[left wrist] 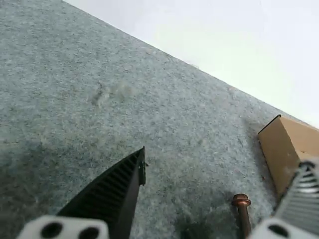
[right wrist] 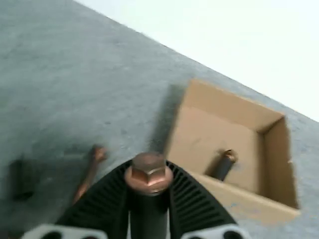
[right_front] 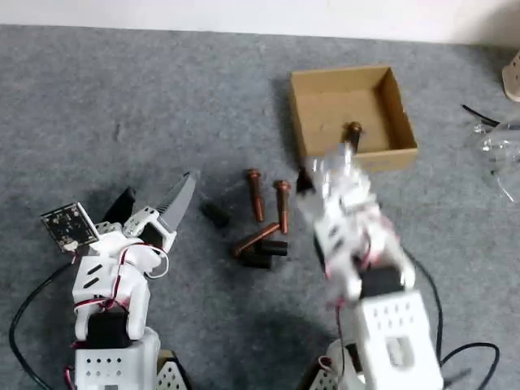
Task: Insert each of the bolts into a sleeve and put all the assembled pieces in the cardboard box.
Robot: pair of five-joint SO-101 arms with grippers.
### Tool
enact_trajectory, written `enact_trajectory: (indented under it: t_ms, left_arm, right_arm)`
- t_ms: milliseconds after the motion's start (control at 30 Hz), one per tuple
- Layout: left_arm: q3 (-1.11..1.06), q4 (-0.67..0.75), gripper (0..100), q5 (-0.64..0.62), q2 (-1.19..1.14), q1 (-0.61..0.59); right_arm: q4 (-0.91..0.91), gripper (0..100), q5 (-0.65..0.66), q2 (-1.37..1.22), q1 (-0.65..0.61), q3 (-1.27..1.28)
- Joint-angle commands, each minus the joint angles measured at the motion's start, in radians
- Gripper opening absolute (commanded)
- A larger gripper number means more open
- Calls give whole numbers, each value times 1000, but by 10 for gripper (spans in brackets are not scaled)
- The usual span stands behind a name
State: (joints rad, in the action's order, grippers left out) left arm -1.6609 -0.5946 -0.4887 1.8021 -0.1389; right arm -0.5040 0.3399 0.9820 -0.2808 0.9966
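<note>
Right gripper (right wrist: 149, 168) pinching a sleeved bolt (right wrist: 148, 177) just short of the cardboard box (right wrist: 271, 144).
The bolt stands head-up between the clamped jaws, with its dark sleeve (right wrist: 148, 214) below the head. One assembled piece (right_front: 353, 135) lies inside the box, by the wall nearest the arms. The left gripper (right_front: 157, 195) sits spread wide above the grey table (right_front: 122, 106), holding nothing. Between the two arms lie three loose bolts (right_front: 254, 193) and a few black sleeves (right_front: 215, 214), some of them touching.
</note>
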Motion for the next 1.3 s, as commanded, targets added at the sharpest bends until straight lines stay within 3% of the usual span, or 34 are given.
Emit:
enact_trajectory:
  t_ms: [0, 267, 567, 867, 1100, 1267]
  left_arm:
    - [-2, 28, 413, 5, 10, -12]
    - [-15, 31, 413, 6, 10, -8]
    - [-24, 31, 413, 6, 10, -8]
    - [-24, 31, 413, 6, 10, -8]
    - [-24, 31, 413, 6, 10, -8]
    - [-24, 31, 413, 6, 10, -8]
  right_arm:
    - [45, 4, 12, -349, 84, -352]
    - [44, 4, 12, -891, 203, -802]
    - [42, 4, 12, -1251, 214, -1032]
    - [42, 9, 12, -1323, 219, -1067]
    - [42, 173, 12, -1323, 220, -1066]
    - [-68, 177, 11, -1314, 232, -1079]
